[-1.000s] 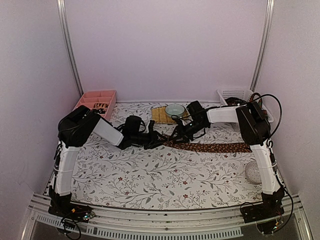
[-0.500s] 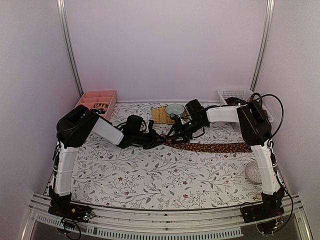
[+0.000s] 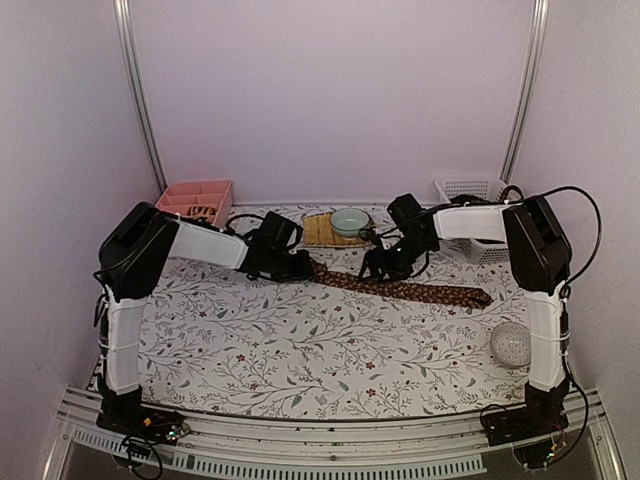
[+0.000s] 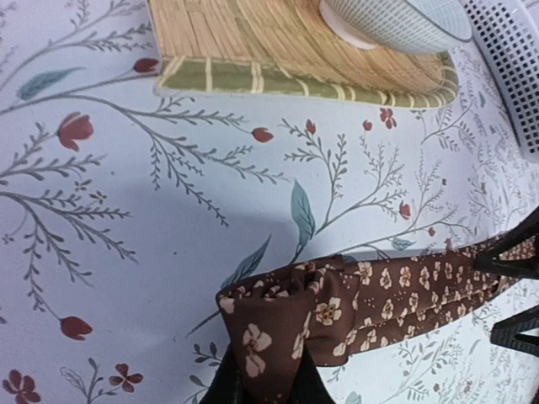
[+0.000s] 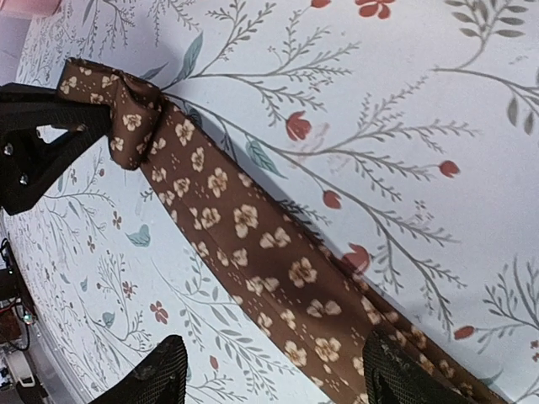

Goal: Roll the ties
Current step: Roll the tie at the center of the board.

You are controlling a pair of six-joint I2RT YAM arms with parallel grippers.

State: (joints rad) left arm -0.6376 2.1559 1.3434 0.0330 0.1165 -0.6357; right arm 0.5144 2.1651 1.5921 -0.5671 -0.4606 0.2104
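One brown tie (image 3: 405, 290) with pale flowers lies slanted across the flowered tablecloth, from centre-left toward the right. Its narrow end is folded over and pinched in my left gripper (image 3: 300, 266), which is shut on it. In the left wrist view the folded tip (image 4: 269, 337) sits between the jaws of the left gripper (image 4: 268, 383). My right gripper (image 3: 385, 265) hovers over the middle of the tie, open. Its fingers (image 5: 160, 374) straddle the tie (image 5: 244, 227) without touching it; the midpoint of the right gripper (image 5: 282, 379) lies above the fabric.
A pink divided tray (image 3: 195, 198) at the back left holds a small dark patterned roll (image 3: 203, 211). A pale bowl (image 3: 349, 220) stands on a woven mat (image 3: 320, 232) behind the grippers. A white basket (image 3: 470, 190) is back right, and a clear ball (image 3: 510, 343) is front right.
The left gripper closed on the tie's end and drew it left and back. The right gripper opened and shifted right, and the tie now lies slanted.
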